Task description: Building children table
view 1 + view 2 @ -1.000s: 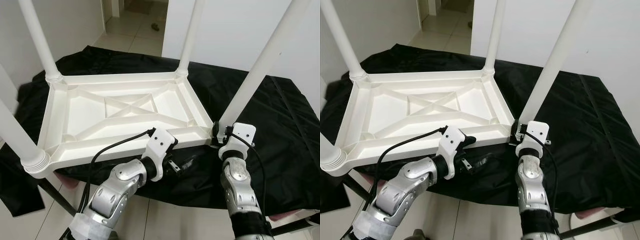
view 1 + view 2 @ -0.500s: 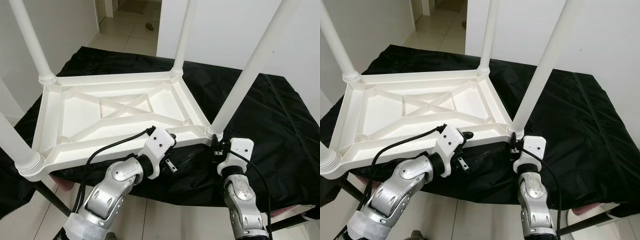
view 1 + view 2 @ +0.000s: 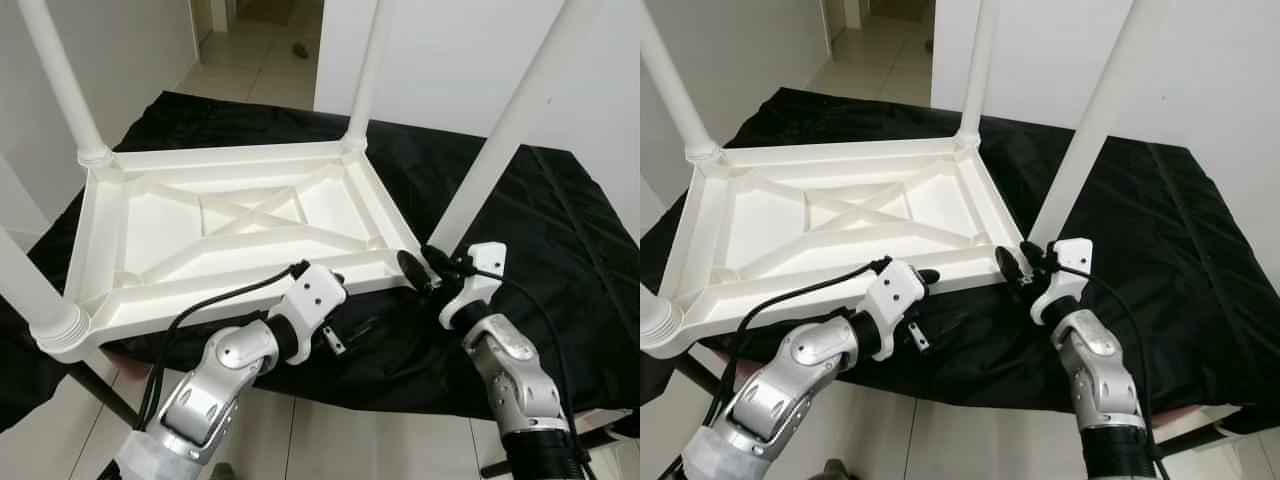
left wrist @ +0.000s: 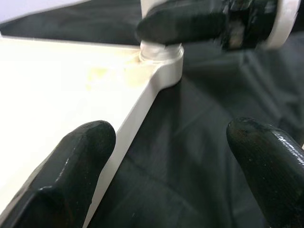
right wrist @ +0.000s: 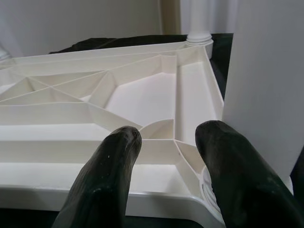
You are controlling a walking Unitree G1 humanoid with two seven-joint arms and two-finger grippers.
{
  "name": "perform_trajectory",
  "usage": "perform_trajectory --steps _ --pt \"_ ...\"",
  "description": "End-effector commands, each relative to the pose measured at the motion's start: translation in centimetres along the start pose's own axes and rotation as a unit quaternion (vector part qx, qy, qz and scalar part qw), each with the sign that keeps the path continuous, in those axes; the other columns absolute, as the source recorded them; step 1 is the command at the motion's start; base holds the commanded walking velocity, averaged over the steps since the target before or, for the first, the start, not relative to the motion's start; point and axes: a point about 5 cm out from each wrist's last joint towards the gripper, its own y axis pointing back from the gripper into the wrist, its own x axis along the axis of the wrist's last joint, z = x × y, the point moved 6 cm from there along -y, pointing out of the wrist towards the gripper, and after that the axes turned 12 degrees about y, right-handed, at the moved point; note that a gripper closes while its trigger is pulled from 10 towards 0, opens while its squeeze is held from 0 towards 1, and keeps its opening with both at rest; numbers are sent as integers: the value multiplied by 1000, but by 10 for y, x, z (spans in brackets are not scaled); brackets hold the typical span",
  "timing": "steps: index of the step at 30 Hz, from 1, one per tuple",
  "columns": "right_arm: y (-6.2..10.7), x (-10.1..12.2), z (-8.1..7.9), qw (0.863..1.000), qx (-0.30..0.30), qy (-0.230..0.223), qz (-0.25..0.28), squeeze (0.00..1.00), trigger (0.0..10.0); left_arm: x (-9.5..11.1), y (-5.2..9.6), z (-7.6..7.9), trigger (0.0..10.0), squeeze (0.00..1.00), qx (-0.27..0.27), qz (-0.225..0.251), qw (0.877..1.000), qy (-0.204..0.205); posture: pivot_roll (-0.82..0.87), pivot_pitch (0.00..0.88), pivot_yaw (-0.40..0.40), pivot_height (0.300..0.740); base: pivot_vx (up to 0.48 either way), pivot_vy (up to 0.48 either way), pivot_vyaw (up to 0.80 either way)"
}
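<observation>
A white plastic children's table [image 3: 160, 225] lies upside down on a black cloth [image 3: 560, 250], with its white legs standing up from the corners. My right gripper [image 3: 421, 264] is at the near right corner, open, its fingers [image 5: 109, 175] pointing over the rim right beside the base of the near right leg [image 3: 500, 140]. Along the near rim my left gripper [image 3: 350, 300] is open, with one finger [image 4: 80, 161] over the white rim and the other over the cloth. In the left wrist view the right gripper [image 4: 209, 21] sits just above the leg's base ring [image 4: 161, 50].
The cloth-covered stand ends just before my arms, with tiled floor [image 3: 330, 440] below. A white wall [image 3: 450, 50] rises behind the stand and a doorway [image 3: 260, 30] opens at the back left. The near left leg [image 3: 35, 290] stands at the left edge.
My right gripper has shifted at the near right corner and swung left, so its fingers now point across the leg's base. The left gripper has drifted slightly down and right.
</observation>
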Motion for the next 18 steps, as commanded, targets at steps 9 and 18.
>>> perform_trajectory --steps 9,18 --pt "-10 8 35 999 -32 -12 14 0 10000 -31 -8 -17 10000 0 75 -77 994 -5 47 37 -57 740 0 0 0" --pt "-10 22 1 998 7 -36 60 0 10000 -30 -10 -27 10000 0 123 -77 989 -6 47 41 -53 740 0 0 0"
